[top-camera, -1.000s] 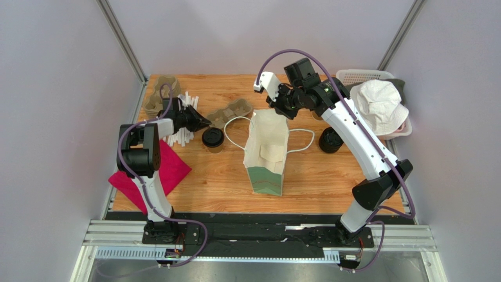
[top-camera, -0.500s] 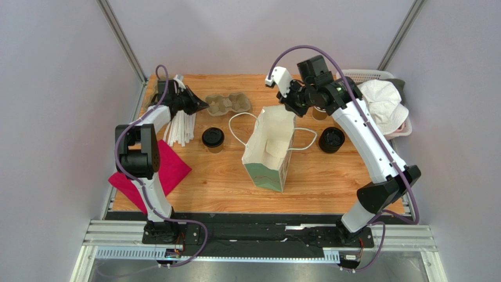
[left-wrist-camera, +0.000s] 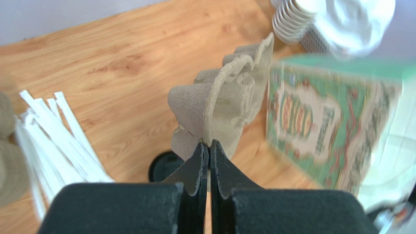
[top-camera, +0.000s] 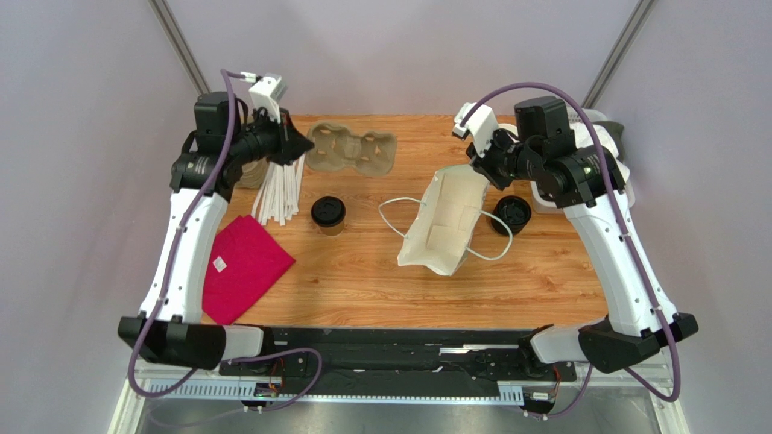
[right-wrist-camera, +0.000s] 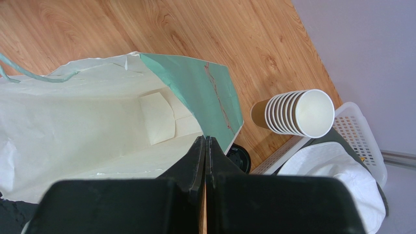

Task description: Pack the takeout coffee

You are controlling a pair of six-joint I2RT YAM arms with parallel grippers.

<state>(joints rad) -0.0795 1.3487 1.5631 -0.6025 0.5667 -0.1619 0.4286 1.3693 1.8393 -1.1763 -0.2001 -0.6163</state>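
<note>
Packing had barely begun. The small kraft-brown paper cup with a round black lid (top-camera: pixel 328 213) stood on the table to the left of the white paper bag (top-camera: pixel 444 226), not inside it. The right gripper (right-wrist-camera: pixel 206 140) pinched the bag's rim, holding it tipped with its mouth open. Further left of the bag, the left gripper (left-wrist-camera: pixel 209 145) pinched the edge of a grey moulded-pulp cup carrier (left-wrist-camera: pixel 220 105). Getting the cup into the bag remained. Just right of the bag, a black round piece (top-camera: pixel 513 213) was partly hidden, and I could not tell whether a cup sat beneath it.
</note>
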